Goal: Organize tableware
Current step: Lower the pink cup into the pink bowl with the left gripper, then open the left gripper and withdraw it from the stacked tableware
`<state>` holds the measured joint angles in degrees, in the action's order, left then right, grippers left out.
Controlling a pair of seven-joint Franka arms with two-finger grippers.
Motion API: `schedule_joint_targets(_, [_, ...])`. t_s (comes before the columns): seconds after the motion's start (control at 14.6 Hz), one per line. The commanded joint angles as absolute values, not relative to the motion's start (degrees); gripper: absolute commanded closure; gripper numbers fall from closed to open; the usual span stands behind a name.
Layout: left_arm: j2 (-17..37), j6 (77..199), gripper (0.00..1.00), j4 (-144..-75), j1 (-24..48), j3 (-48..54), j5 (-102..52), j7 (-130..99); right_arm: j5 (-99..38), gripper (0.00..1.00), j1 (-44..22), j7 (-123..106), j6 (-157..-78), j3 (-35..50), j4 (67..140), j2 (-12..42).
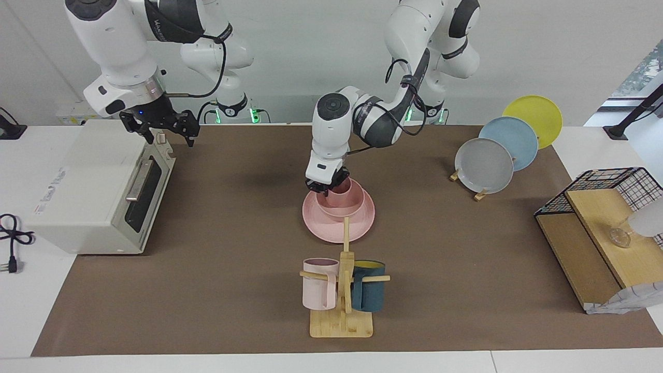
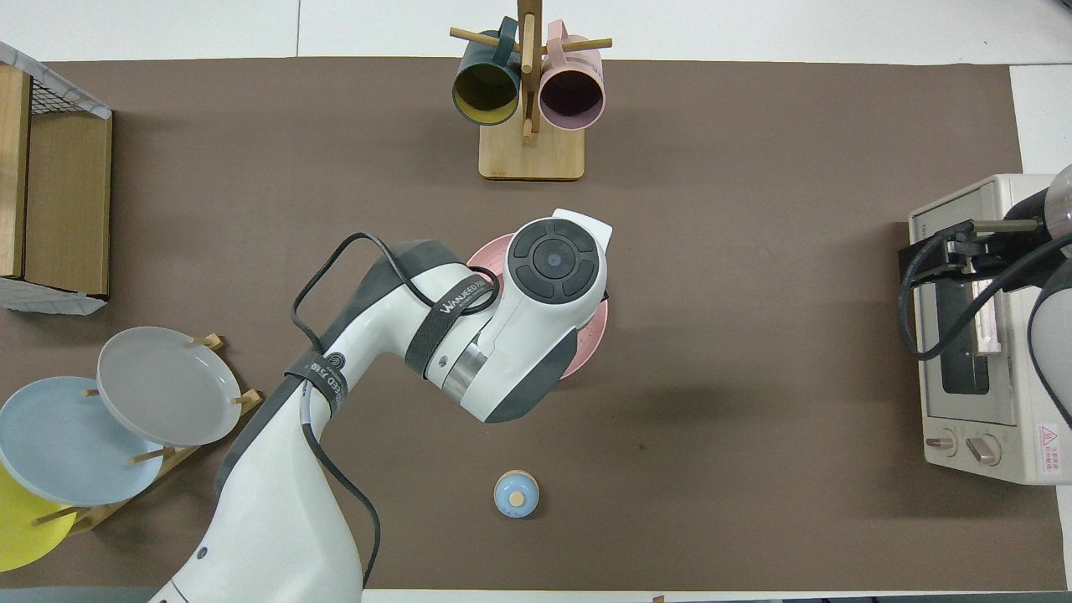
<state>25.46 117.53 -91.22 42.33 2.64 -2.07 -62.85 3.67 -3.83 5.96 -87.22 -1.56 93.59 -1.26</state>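
Left gripper [image 1: 327,187] down on cup [image 1: 342,187] in bowl [image 1: 339,206]; right gripper [image 1: 160,129] waits over oven [image 1: 93,191].

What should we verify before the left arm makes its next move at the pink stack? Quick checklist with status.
1. pink bowl sits in pink plate: ok.
2. pink cup is in the bowl: ok.
3. left gripper is at the cup's rim: ok; whether it grips: cannot tell.
4. mug rack stands apart from the plate: ok.
5. right gripper waits over the toaster oven, away from the stack: ok.
6. Stack visible from overhead: not ok, the left arm covers it.
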Motion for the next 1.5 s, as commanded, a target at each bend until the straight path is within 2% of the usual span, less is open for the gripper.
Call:
schedule_joint_targets(0.0, [25.3,119.0,1.0,-92.1,43.3,1.6,-0.4,-63.4,3.0,0.0,-2.7,4.7,-88.0,-1.1,94.2,-2.0])
schedule_joint_targets(0.14, [25.4,119.0,1.0,-92.1,43.2,1.7,0.3,-62.8,2.6,0.0,-1.5,4.7,-88.1,-1.4,93.7,-1.8])
schedule_joint_targets(0.2, [25.5,118.9,0.95,-92.0,43.2,1.7,0.4,-62.7,1.7,0.0,0.2,4.6,-88.1,-1.5,93.2,-1.6])
schedule_joint_targets(0.27, [25.4,118.6,0.39,-91.8,43.1,1.6,0.7,-62.6,0.7,0.0,1.6,4.5,-88.0,-1.5,93.1,-1.6])
schedule_joint_targets(0.34, [25.4,118.1,0.0,-91.2,42.9,1.5,0.7,-62.5,0.5,0.0,2.1,4.3,-87.9,-1.6,93.1,-1.6])
schedule_joint_targets(0.48, [24.6,117.0,0.0,-90.2,42.0,1.3,1.1,-62.1,0.6,0.0,2.0,4.4,-88.2,-1.5,92.9,-1.4])
schedule_joint_targets(0.75, [17.2,108.7,0.0,-89.9,36.1,1.2,0.9,-55.7,0.6,0.0,1.4,4.2,-88.3,-1.4,92.8,-1.8])
schedule_joint_targets(1.16, [5.5,96.0,0.0,-91.8,19.7,1.3,0.3,-31.7,0.6,0.0,1.3,4.2,-87.9,-1.2,93.2,-2.1])
schedule_joint_targets(1.43, [0.9,91.8,0.0,-93.5,12.1,1.2,-0.1,-18.6,0.6,0.0,1.4,4.2,-87.8,-1.2,93.3,-2.1])
